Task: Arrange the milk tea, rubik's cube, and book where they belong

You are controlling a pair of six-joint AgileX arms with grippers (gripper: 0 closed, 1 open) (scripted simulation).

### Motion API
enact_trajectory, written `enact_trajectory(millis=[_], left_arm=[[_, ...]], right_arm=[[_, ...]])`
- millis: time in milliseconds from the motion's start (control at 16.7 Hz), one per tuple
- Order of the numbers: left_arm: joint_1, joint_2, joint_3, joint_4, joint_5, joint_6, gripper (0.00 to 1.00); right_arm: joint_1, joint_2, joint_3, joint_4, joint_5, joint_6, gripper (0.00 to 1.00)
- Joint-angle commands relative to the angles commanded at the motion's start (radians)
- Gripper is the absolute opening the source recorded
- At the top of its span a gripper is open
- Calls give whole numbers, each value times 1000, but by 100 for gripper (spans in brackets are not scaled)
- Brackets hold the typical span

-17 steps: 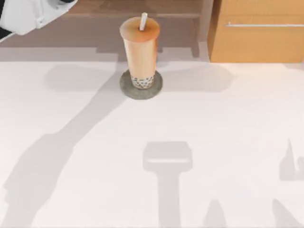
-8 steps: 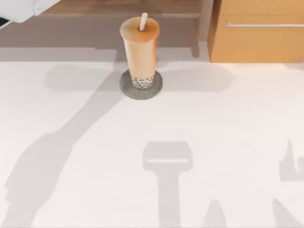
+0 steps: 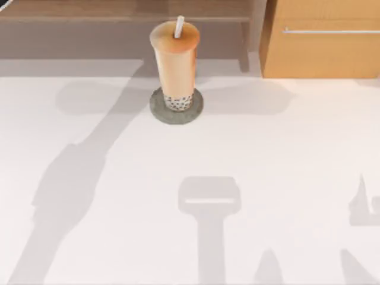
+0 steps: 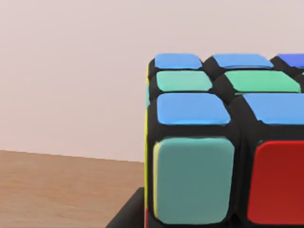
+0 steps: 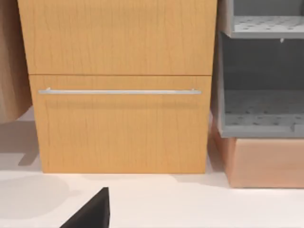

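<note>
The milk tea (image 3: 175, 65) stands upright on a flat grey coaster (image 3: 176, 108) near the back edge of the worktop (image 3: 190, 178), a little left of the middle in the top view. I judge this part of the task as done, because the cup sits centred on the coaster and nothing touches it.

In the left wrist view the rubik's cube (image 4: 223, 142) is very close to the camera, with blue and green stickers on one face and a teal and a red one on another. Behind it I see a pale wall and a wooden surface (image 4: 66, 190). A dark piece at the foot of the cube is perhaps one of the left fingers, but I cannot tell if my left arm holds the cube or how far the fingers are apart. I also cannot say if the cube rests on the wood or hangs above it. My judgement is that the cube is near its place or just set down, not more.

The right wrist view looks at a wooden drawer cabinet (image 5: 118, 85) with a metal handle (image 5: 118, 91), and beside it a grey open shelf unit (image 5: 261, 95). A dark tip (image 5: 92, 211) shows at the edge of this view; the state of the right fingers I cannot tell.

The book I cannot place, so this part is probably what is left, together with confirming the cube.
</note>
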Motion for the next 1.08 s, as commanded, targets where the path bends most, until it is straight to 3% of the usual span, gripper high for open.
enact_trajectory(millis=[180,420,1080], left_arm=[[12,79,40,-75,56,8,0],[14,85,43,-82,61,8,0],[14,85,43,-82,61,8,83]], right_arm=[[0,0,0,0,0,0,100],[0,0,0,0,0,0,100],[0,0,0,0,0,0,100]])
